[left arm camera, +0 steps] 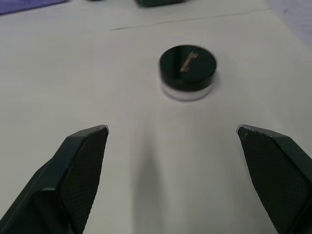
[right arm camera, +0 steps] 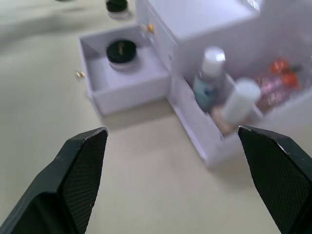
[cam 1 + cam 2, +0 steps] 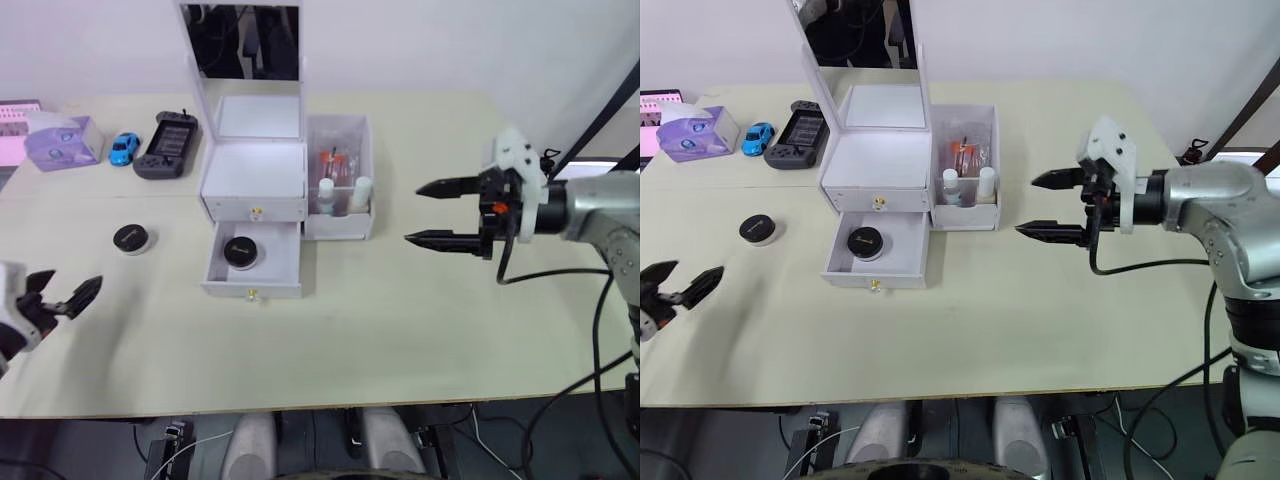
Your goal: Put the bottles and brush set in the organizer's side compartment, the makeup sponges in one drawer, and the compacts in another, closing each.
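Right pincer (image 3: 432, 213) spread wide, empty, hovering right of organizer (image 3: 255, 165), fingers aimed at it. Left pincer (image 3: 62, 292) wide apart, empty, low near bench's (image 3: 400, 330) left edge, facing loose compact (image 3: 131, 239). Second compact (image 3: 240, 251) in pulled-out lower drawer (image 3: 251, 280); bottles (image 3: 340, 195) in side compartment. Bare bench toward front edge.

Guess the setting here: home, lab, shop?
Probably a lab or demo room staged as a vanity: a plain table against a bare wall, a white organizer with mirror, plus an unrelated handheld game console and toy car.
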Robot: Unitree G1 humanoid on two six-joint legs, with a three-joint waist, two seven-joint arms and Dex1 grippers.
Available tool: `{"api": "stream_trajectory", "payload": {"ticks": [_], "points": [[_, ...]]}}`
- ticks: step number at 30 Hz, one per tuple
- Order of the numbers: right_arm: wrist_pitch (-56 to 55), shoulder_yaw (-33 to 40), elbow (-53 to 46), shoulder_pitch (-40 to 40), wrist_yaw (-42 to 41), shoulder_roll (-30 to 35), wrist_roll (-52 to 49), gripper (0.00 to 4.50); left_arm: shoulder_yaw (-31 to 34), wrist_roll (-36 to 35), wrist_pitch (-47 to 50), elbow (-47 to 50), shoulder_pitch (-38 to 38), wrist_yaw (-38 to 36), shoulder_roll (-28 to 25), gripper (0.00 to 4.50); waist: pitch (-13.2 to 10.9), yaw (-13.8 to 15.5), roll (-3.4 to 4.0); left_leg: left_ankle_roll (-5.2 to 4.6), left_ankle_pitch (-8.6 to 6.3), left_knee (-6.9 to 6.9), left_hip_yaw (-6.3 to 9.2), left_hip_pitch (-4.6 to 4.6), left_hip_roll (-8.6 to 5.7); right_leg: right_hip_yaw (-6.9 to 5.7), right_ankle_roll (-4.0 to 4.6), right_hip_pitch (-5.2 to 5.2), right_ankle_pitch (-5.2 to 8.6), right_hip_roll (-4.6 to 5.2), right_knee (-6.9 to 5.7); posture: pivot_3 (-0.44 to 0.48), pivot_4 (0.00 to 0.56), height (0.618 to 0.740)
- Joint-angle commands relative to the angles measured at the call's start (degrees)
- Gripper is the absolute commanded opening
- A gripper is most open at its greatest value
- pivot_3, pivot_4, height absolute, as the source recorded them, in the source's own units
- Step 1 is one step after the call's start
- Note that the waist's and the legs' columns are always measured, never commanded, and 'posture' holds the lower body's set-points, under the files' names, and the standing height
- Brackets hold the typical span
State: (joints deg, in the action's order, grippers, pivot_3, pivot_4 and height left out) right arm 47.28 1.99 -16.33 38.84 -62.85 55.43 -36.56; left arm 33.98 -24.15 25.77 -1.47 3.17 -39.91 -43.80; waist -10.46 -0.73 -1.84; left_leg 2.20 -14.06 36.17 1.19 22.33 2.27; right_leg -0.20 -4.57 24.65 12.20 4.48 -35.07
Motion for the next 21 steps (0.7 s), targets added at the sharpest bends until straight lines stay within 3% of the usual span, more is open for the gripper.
{"api": "stream_trajectory", "payload": {"ticks": [1,4,9,21], "points": [[2.79,2.20,-3.95,1.62,1.92,-0.63,-3.27,4.50,-3.23,1.73,2.75,0.47,-4.64,3.13,-1.66,4.44,0.00,0.00,0.00,0.00,0.00,-0.02,0.00,0.00,0.00,0.00,0.00,0.00,0.00,0.00,0.02,0.000,0.150,0.740],[5.77,3.55,-6.42,1.55,3.48,-1.03,-6.49,4.50,-7.01,3.00,7.35,-2.52,-12.08,6.41,-2.38,4.44,0.00,0.16,-0.01,-0.01,0.00,-0.01,0.02,0.03,0.00,0.00,-0.01,0.01,0.00,-0.05,-0.01,0.000,0.150,0.740],[5.53,4.92,-7.87,-1.80,5.13,0.12,-6.26,4.50,-12.52,6.07,6.88,-9.53,-20.23,8.26,-1.24,4.44,0.01,0.09,-0.03,-0.01,0.01,0.03,0.05,0.00,-0.03,-0.01,-0.02,-0.08,-0.01,-0.05,-0.01,0.000,0.150,0.740],[6.17,5.98,-9.95,-2.80,8.63,0.66,-7.36,4.50,-17.30,10.09,5.30,-20.51,-29.37,11.92,1.54,4.44,0.02,0.06,-0.05,-0.02,0.01,0.07,0.08,-0.02,-0.03,-0.01,-0.03,-0.09,-0.02,-0.07,-0.08,0.000,0.150,0.740]]}}
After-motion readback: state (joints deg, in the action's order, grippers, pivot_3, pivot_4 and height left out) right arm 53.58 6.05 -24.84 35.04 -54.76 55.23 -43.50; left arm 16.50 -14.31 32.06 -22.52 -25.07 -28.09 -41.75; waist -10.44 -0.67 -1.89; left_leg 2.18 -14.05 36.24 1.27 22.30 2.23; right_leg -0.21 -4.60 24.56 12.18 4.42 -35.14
